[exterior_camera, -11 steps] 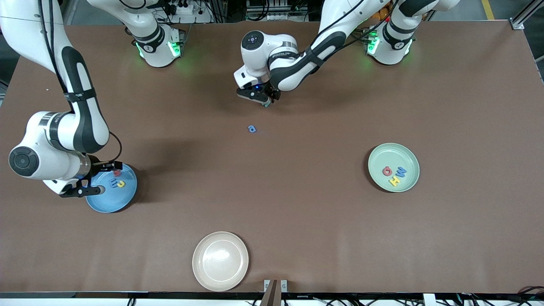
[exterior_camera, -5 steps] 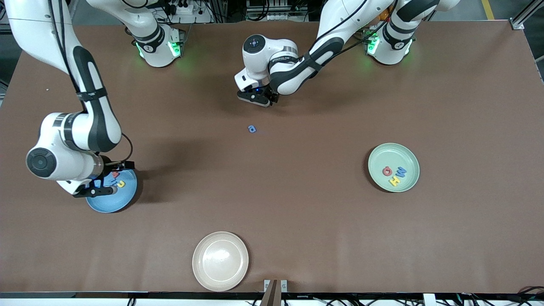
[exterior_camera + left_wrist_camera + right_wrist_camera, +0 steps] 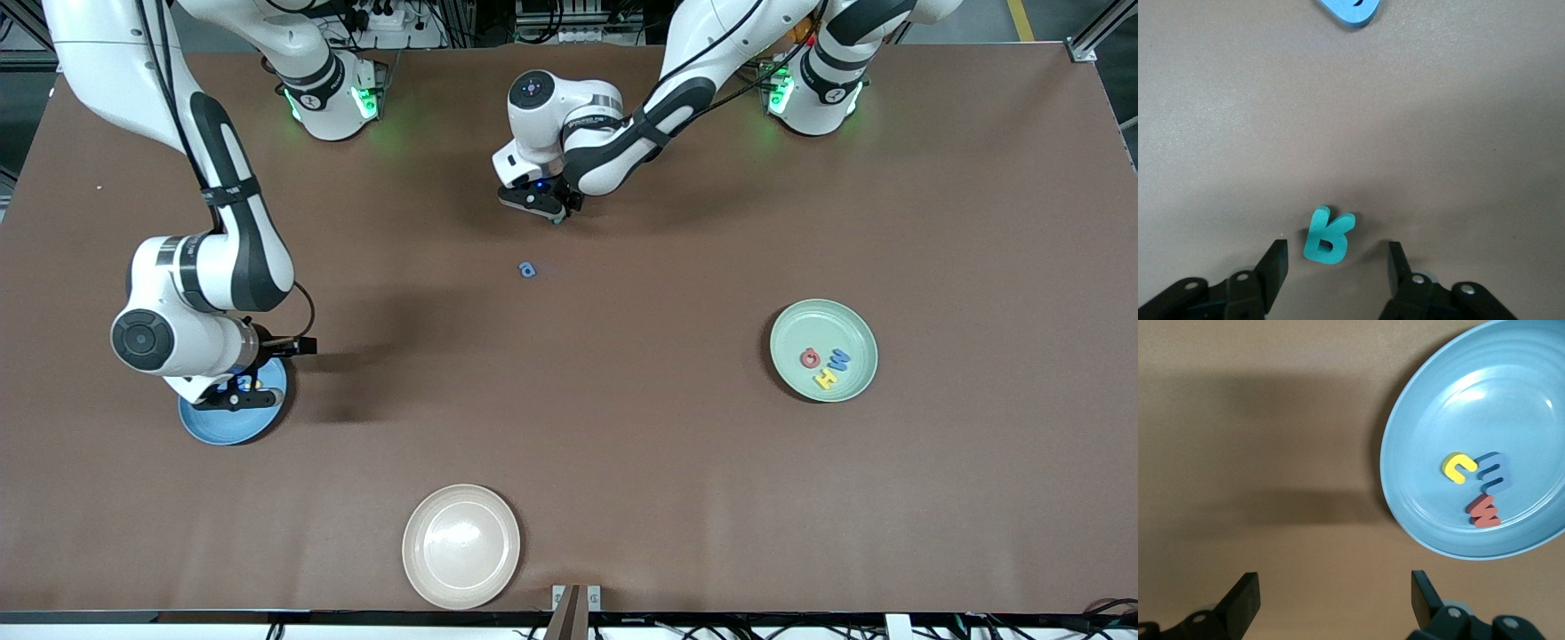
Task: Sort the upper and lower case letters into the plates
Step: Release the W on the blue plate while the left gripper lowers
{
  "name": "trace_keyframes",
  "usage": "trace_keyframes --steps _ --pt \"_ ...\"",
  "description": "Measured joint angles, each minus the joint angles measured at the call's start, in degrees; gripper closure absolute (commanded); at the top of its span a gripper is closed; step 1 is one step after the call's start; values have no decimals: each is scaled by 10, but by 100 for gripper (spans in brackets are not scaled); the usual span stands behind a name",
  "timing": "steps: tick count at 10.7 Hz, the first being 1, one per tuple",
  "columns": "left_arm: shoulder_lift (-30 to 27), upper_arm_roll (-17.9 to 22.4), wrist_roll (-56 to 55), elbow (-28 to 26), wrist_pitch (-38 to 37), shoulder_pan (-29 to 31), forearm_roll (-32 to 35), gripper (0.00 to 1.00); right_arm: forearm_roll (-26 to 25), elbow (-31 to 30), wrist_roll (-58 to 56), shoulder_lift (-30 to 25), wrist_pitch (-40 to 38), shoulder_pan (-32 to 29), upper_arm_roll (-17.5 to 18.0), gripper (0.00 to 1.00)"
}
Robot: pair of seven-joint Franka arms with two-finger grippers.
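Observation:
A teal letter (image 3: 1329,235) lies flat on the brown table, and my left gripper (image 3: 1336,267) stands open low over it, one finger on either side with a gap to each. A blue letter (image 3: 528,269) lies on the table nearer the front camera than it. The sky blue plate (image 3: 1425,393) holds a yellow letter (image 3: 1457,467), a blue letter (image 3: 1493,472) and a red letter (image 3: 1484,511). My right gripper (image 3: 1333,597) is open and empty, over bare table beside that plate's rim. The mint green plate (image 3: 800,320) holds a red letter (image 3: 810,357), a blue W (image 3: 838,359) and a yellow H (image 3: 825,379).
A cream plate (image 3: 460,545) with nothing on it sits near the table's front edge. The sky blue plate (image 3: 222,428) lies toward the right arm's end of the table, partly under the right hand, and the mint plate lies toward the left arm's end.
The right hand has swung off the middle of the sky blue plate toward the table's centre, and the red letter now lies in the plate. The left hand has settled closer round the teal letter.

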Motion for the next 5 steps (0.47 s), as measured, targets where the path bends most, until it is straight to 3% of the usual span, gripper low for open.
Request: trace_keyframes --steps 3,5 --pt "1 5 -1 -1 6 0 11 37 6 0 -1 0 1 22 2 0" --pt "5 11 -1 -1 17 0 12 50 6 0 0 0 2 42 2 0"
